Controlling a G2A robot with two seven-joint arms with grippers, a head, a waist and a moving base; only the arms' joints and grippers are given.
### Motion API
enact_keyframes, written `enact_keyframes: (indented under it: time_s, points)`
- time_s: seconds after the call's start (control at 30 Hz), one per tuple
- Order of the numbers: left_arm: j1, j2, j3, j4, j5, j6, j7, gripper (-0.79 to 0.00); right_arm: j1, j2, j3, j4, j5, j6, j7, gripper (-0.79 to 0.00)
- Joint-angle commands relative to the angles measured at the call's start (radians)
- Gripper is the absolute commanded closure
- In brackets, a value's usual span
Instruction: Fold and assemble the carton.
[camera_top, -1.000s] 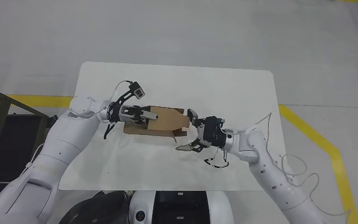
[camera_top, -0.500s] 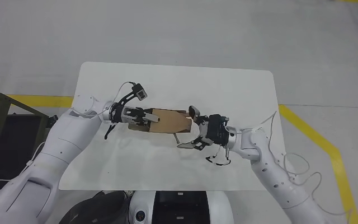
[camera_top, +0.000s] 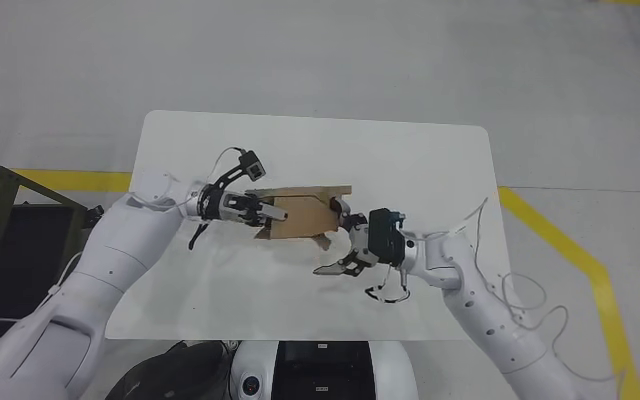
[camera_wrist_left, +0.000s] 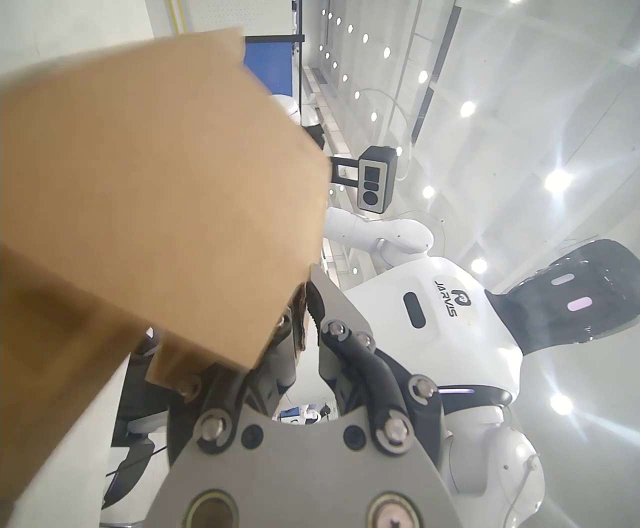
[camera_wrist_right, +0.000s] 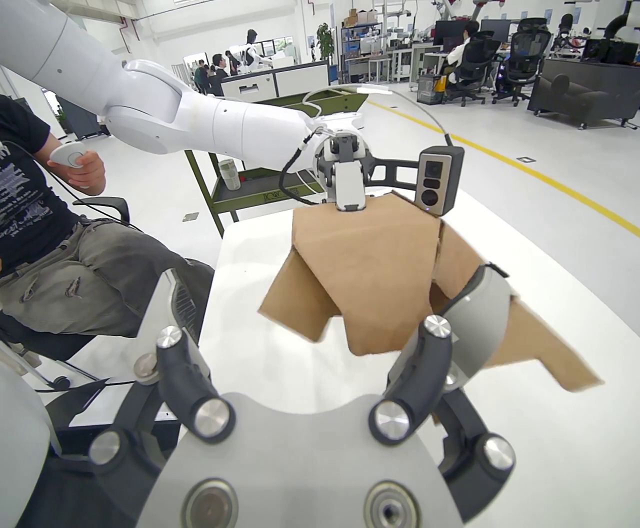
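A brown carton (camera_top: 303, 208) is held partly unfolded above the middle of the white table (camera_top: 400, 160), its flaps hanging loose. My left gripper (camera_top: 270, 213) is shut on its left edge; in the left wrist view the cardboard (camera_wrist_left: 150, 200) is pinched between the fingers (camera_wrist_left: 320, 305). My right gripper (camera_top: 335, 240) is open at the carton's right end. In the right wrist view the carton (camera_wrist_right: 365, 260) hangs in front of it, one finger (camera_wrist_right: 480, 305) lies against a side flap, and the other finger (camera_wrist_right: 172, 300) stands free over the table.
A green cart (camera_top: 20, 205) stands off the table's left side, also visible as the cart (camera_wrist_right: 280, 150) behind the left arm. Bare tabletop lies beyond the carton and to the right (camera_wrist_right: 525, 250). The near table edge (camera_top: 300, 335) is well clear of the grippers.
The carton has shifted to the right and stayed partly unfolded, with an upper flap now showing. My left gripper barely moved with it; the right gripper stayed at its right end.
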Motion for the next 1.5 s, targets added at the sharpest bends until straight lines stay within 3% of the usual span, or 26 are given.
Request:
enact_keyframes:
  time_s: [0.0,0.5,0.9,1.13,1.23,1.4,1.47]
  points:
    - [-0.002,0.001,0.011,-0.004,0.006,0.0,0.0,0.0,0.008,-0.002,-0.004,0.005,0.0,0.0,-0.004,-0.785]
    - [-0.009,0.021,0.031,-0.004,-0.02,0.0,0.0,0.0,0.037,-0.001,0.011,0.04,-0.023,-0.047,-0.054,-0.785]
    - [-0.014,0.052,0.073,-0.042,-0.009,0.0,0.0,0.0,-0.003,0.025,0.104,-0.005,-0.335,0.086,-0.177,-0.785]
    - [-0.026,0.071,0.115,-0.056,-0.028,0.0,0.0,0.0,0.021,0.027,0.105,0.069,-0.376,0.104,-0.24,-0.782]
    - [-0.034,0.076,0.133,-0.062,-0.038,0.0,0.0,0.0,0.032,0.025,0.09,0.093,-0.375,0.099,-0.246,-0.748]
    - [-0.051,0.079,0.161,-0.063,-0.054,0.0,0.0,0.0,0.051,0.018,0.057,0.117,-0.377,0.098,-0.244,-0.594]
    - [-0.057,0.079,0.174,-0.066,-0.057,0.0,0.0,0.0,0.057,0.016,0.048,0.125,-0.375,0.101,-0.245,-0.57]
